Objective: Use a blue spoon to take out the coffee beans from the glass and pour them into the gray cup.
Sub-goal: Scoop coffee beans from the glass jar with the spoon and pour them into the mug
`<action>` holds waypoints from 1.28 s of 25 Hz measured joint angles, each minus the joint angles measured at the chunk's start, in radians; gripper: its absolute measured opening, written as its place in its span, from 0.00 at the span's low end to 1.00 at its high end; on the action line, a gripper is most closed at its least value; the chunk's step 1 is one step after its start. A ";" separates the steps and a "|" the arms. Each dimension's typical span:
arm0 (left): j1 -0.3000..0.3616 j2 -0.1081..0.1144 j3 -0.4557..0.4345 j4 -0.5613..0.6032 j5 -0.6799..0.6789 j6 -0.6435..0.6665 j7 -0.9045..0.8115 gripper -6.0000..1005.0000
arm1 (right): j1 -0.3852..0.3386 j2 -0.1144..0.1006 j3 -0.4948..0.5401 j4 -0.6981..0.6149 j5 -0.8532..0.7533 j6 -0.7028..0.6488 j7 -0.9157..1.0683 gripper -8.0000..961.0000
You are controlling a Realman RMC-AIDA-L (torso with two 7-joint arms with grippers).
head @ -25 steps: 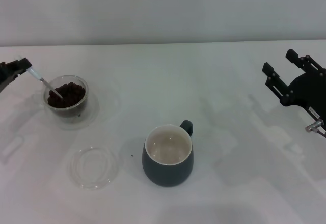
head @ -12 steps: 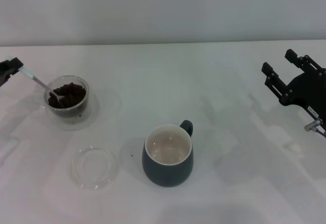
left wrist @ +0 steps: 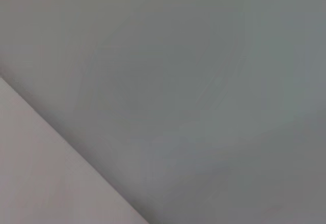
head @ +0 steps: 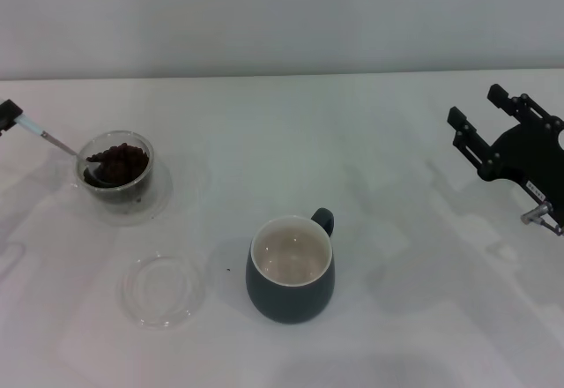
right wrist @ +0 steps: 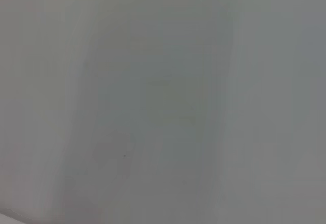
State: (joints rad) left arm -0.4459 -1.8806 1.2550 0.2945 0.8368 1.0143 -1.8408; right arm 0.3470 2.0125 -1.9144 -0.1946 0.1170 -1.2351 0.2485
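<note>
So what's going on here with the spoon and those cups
The left gripper, at the table's left edge, holds the blue spoon by its handle, with the bowl dipped into the coffee beans in the glass. The gray cup stands nearer the robot, with no beans visible inside. A flat clear dish lies left of it. The right gripper hangs open on the far right.

Soft, even overhead light washes my white table [head: 388, 141] pale, with no hard glare. Faint grey shadows of my arms smear across it at both sides, and a soft one pools beside the gray cup [head: 290, 270]. The head view is slightly hazy. Both my wrist views show mostly plain grey, with a clear diagonal edge in the left one.
</note>
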 joint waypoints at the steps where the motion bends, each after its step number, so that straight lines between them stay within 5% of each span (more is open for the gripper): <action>1: 0.001 0.000 0.000 0.000 -0.003 0.003 0.000 0.13 | 0.001 0.000 0.000 0.000 0.000 0.002 0.000 0.66; 32: 0.037 0.012 -0.026 -0.002 -0.064 0.231 -0.093 0.13 | 0.008 0.000 0.000 -0.004 -0.002 0.023 -0.003 0.66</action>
State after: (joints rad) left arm -0.4088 -1.8683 1.2287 0.2929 0.7727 1.2457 -1.9341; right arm 0.3547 2.0125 -1.9144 -0.1982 0.1146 -1.2123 0.2451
